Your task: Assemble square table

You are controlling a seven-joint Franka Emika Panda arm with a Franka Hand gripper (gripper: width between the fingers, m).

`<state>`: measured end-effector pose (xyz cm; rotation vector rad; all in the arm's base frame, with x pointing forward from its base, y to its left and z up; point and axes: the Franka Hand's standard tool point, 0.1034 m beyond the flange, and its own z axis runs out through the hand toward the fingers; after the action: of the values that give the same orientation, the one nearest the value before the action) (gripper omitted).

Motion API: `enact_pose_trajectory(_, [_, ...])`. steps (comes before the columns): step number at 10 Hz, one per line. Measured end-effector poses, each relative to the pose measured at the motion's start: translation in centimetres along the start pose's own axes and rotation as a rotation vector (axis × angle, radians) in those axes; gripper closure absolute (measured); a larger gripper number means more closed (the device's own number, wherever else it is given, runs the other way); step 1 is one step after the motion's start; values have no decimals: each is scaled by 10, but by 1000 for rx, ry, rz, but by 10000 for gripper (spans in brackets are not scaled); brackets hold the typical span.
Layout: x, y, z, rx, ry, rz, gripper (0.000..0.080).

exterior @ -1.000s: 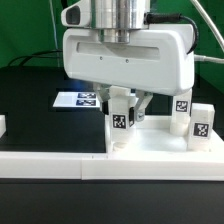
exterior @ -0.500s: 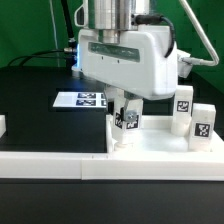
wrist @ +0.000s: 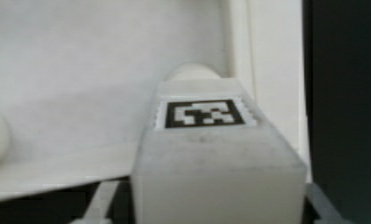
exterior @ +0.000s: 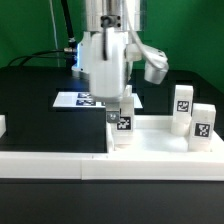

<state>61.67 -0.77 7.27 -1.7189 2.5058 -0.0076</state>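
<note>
On the black table [exterior: 40,100], the pincer [exterior: 121,113] is clamped on a leg [exterior: 122,130] over the tabletop [exterior: 150,143].

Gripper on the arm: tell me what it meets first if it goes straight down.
The gripper already clamps the short white tagged block leg. Straight down, that leg would likely press into the white tray-like square tabletop beneath, though the contact point is hidden.

A robotics lab: black table [exterior: 40,100], green backdrop [exterior: 30,25], tagged marker board [exterior: 75,99] beside the gripper [exterior: 120,122].

The marker board [exterior: 78,99] lies flat on the black table [exterior: 35,110].
</note>
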Motion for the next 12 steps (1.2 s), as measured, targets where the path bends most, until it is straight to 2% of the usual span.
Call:
enact_pose_trajectory(1, [0,0,0,0,1,-11,483])
enact_pose_trajectory(2, [0,-1,0,0,1,-69,349])
enact_pose_trajectory(3, [-3,-1,-1,8,11,-183,349])
enact_pose_trajectory(4, [-12,0,-1,19,23,-365,199])
enact_pose_trajectory(5, [-20,3,-1,15,29,-528,164])
enact_pose_trajectory(9, [-16,1,-1,10,34,-782,150])
enact_pose_trajectory(10, [-13,-2,0,40,58,-1002,150])
enact_pose_trajectory(11, [-16,0,3,48,77,-1170,150])
enact_pose_trajectory(12, [-23,3,3,39,85,-1294,150])
